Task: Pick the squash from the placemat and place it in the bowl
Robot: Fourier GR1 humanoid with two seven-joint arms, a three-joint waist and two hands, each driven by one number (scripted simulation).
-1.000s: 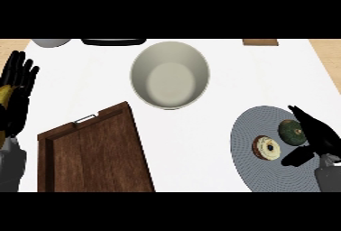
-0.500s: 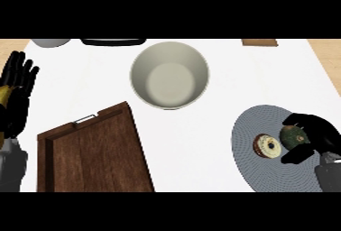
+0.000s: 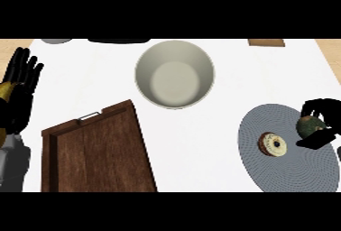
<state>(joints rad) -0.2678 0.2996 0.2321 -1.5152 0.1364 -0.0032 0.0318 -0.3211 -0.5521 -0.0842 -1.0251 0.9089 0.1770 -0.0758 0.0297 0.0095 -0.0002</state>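
Squash [image 3: 308, 126]: small, rounded, dull olive-green with a lighter tan patch on its upper side. It sits at the 1 o'clock edge of the grey placemat [image 3: 266, 169], partly masked by black fingers; its lower right portion cannot be seen.

Right hand [image 3: 318, 122]: at the 3 o'clock edge of the view. Fingers arch over the top of the squash and the thumb crosses below it, so the hand is curled round the squash. Whether the squash is lifted clear of the mat or resting on it cannot be told.

Placemat: round, grey, finely ribbed in concentric rings, lying at 4 o'clock on the white bench [image 3: 200, 135]. A second item, a round ring-shaped piece [image 3: 272, 144] with a tan rim and dark centre, lies on the mat just beside the squash, toward 9 o'clock from it, apart from the hand.

Bowl [image 3: 175, 73]: pale grey-beige, oval in this view, standing at 12 o'clock of the bench, well apart from the placemat. Interior shows nothing in it.

Wooden tray [image 3: 96, 153]: dark brown, raised rim, metal handle at its far end, lying at 7 o'clock, slightly skewed.

Left hand [image 3: 20, 79]: at the 9 o'clock edge, fingers straight and spread, pointing up, resting, touching nothing.

Far edge: a dark flat item [image 3: 120, 40], a grey item [image 3: 57, 40] and a brown item [image 3: 266, 42], each cut off.
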